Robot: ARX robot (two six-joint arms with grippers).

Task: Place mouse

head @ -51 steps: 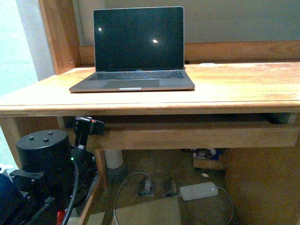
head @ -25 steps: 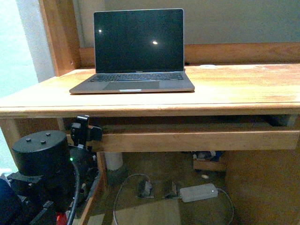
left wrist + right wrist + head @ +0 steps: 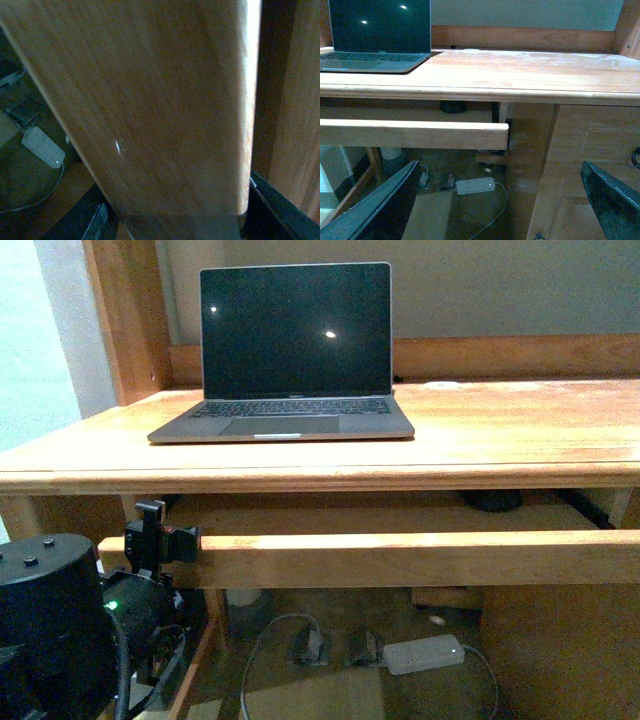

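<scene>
Sliding outward since the earlier frame, the drawer front (image 3: 420,558) is sitting lower and nearer in the front view. The left gripper (image 3: 160,540) is pinching its left end to pull it. This is exposing the mouse (image 3: 492,501), lying in shadow under the desk (image 3: 500,430), right of centre. In the left wrist view, the board is filling the frame between the fingers (image 3: 97,222). In the right wrist view, the right gripper (image 3: 498,170) is hanging spread and empty, facing the mouse in the upper middle, probably waiting to fetch it.
</scene>
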